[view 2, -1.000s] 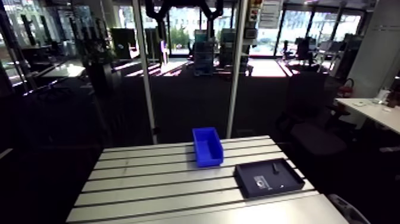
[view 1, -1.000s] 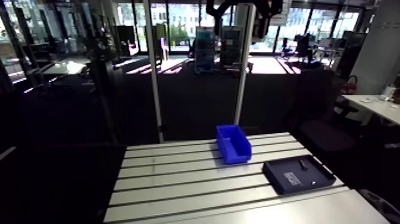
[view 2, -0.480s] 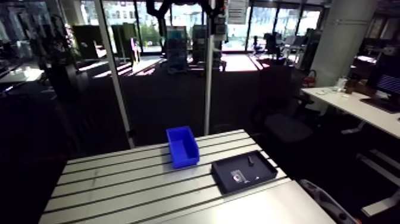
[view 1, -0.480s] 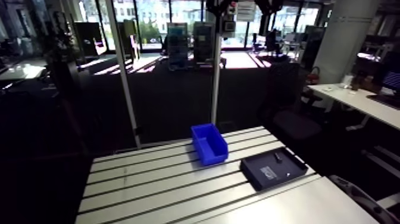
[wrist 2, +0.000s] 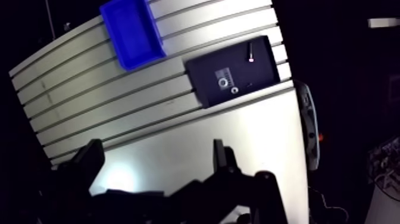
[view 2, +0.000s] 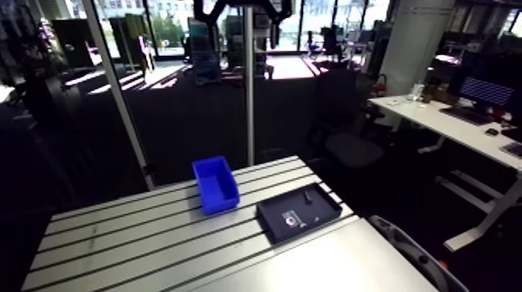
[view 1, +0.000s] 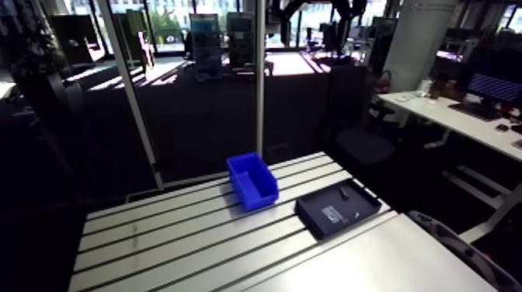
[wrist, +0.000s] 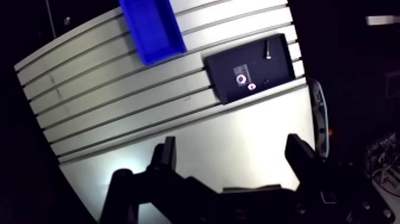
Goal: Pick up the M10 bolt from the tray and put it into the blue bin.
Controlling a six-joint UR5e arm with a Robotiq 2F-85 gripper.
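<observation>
**Item 1. Two-finger black Robotiq gripper** [wrist: 232, 152]: fingers spread wide, nothing between them. It hangs high over the bare near part of the slotted aluminium table [wrist: 178, 134].

**Item 2. Shallow black rectangular tray** [wrist: 281, 67]: flat on the table, ahead of the gripper and well apart from it.

**Item 3. Dark-shanked, pale-headed M10 bolt** [wrist: 269, 51]: lies in the tray by the rim farthest from the gripper, at the end away from the bin. It is not grasped.

**Item 4. Small pale round pieces** [wrist: 241, 78]: in the tray's middle, nearer the gripper than the bolt. Their kind is too small to tell.

**Item 5. Open-topped blue plastic bin** [wrist: 149, 27]: farther ahead than the tray, near it but apart. No contents can be made out.

**Step in hand (judged):** approach to the pick, none of the task done yet.

**Handling advice:**
- Carry the gripper forward until the bolt sits centred between the fingers.
- Turn the wrist so the fingers close across the shank, not along it.
- Descend straight.
- Keep the far finger clear of the tray's rim.
- Leave the round pieces undisturbed.
</observation>
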